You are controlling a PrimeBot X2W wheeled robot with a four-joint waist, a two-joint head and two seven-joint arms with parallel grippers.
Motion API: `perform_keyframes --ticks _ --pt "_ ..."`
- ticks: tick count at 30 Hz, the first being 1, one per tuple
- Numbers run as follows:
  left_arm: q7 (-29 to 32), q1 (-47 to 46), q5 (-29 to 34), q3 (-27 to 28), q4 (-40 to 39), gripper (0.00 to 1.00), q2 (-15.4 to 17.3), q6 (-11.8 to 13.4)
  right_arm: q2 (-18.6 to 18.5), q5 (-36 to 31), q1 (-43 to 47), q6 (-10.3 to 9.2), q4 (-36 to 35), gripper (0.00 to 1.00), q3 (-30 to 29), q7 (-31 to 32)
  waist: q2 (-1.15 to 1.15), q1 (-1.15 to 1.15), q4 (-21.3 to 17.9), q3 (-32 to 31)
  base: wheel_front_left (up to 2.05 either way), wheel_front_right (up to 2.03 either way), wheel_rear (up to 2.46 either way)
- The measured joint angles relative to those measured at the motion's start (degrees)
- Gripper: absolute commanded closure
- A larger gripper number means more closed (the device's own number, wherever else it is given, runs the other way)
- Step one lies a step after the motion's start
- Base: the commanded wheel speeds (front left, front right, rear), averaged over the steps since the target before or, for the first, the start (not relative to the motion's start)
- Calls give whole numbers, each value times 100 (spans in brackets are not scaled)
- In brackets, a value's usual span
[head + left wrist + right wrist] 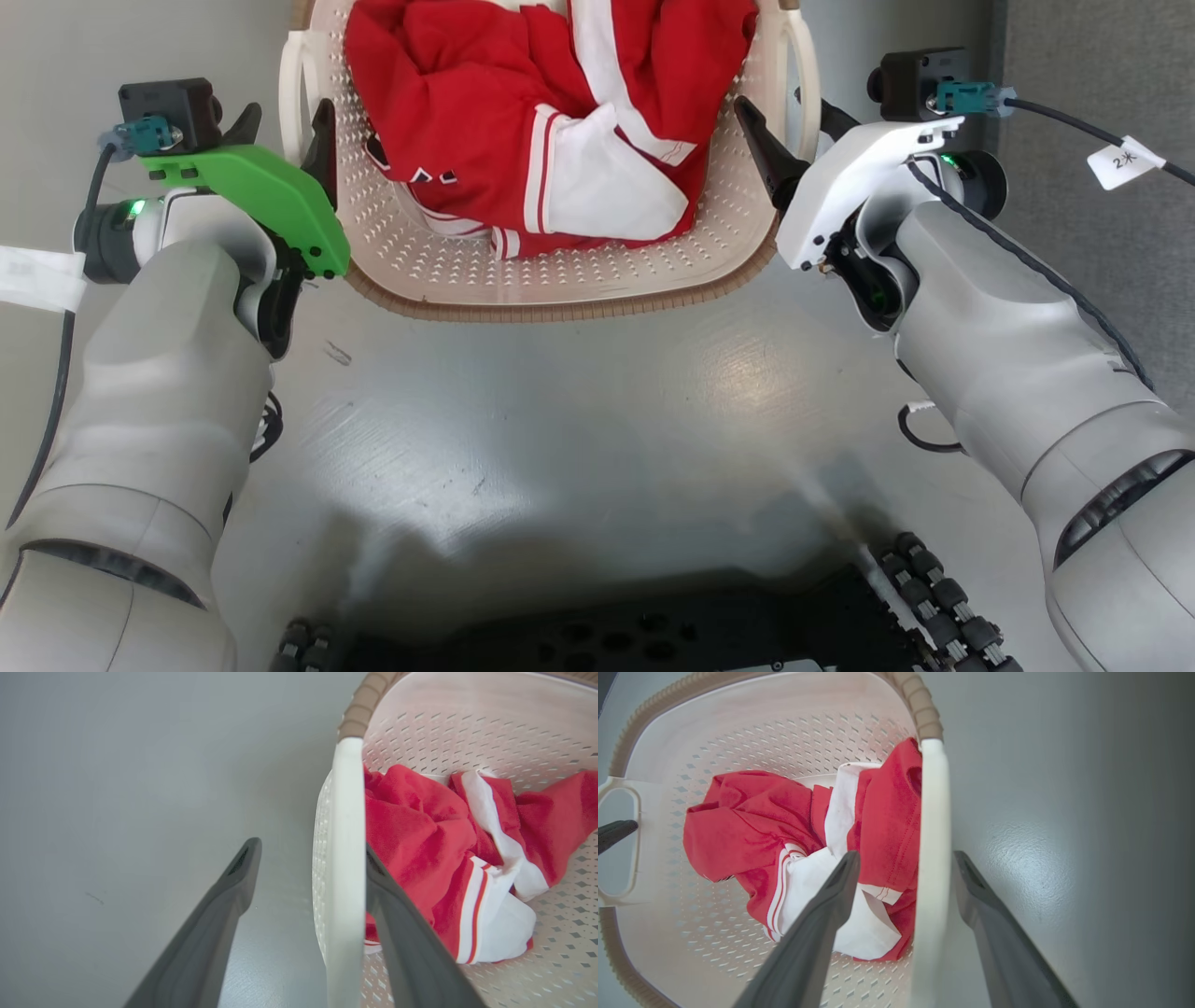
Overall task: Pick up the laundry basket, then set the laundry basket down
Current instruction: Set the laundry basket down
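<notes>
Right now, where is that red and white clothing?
The red and white clothing lies crumpled inside the laundry basket, top middle of the head view, between its left handle and right handle.

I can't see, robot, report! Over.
Left jaws open astride left white loop handle; right jaws open astride right handle. Cream perforated plastic basket holds red-and-white clothing. Nothing blocking.

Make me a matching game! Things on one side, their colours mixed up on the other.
Things:
1. basket rim
2. clothes
3. left wrist cover
4. floor

Colours:
a. grey
b. brown
c. green
d. red and white

Pairs: 1-b, 2-d, 3-c, 4-a
</notes>
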Motion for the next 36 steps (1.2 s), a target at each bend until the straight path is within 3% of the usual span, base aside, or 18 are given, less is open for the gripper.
perform_keyframes --ticks 23,36 --pt "-101 709 85 -112 82 0 -15 -22 18 110 506 3 157 0 27 -188 0 0 -68 -1111 0 0 0" --pt "-102 977 79 327 -702 0 75 -24 -70 90 862 3 -246 0 -199 -199 0 -1 -57 -2042 0 0 0"
